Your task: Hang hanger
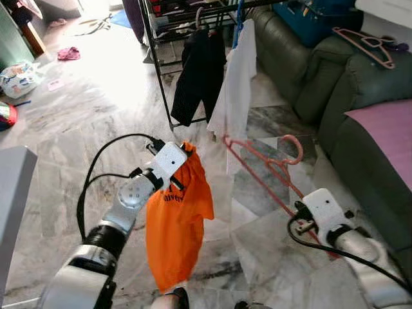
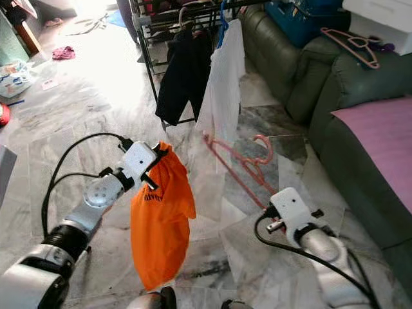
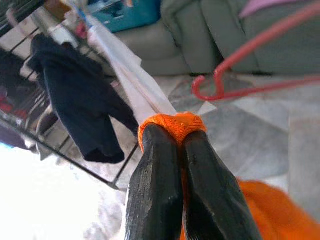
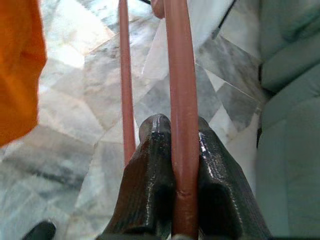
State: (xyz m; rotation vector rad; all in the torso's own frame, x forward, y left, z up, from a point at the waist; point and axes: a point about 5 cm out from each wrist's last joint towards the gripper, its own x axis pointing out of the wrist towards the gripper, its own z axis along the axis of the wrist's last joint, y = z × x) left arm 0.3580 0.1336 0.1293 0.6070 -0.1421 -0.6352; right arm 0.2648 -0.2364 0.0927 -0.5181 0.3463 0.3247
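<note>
Glossy marble floor beneath left gripper clamped on limp orange cloth, right gripper on thin pink hanger

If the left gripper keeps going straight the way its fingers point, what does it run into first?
Probably the white garment hanging on the black metal drying rack. The left gripper, shut on the orange cloth, points at it in the left wrist view. Depth is unclear; it may slip past toward the grey-green sofa.
</note>
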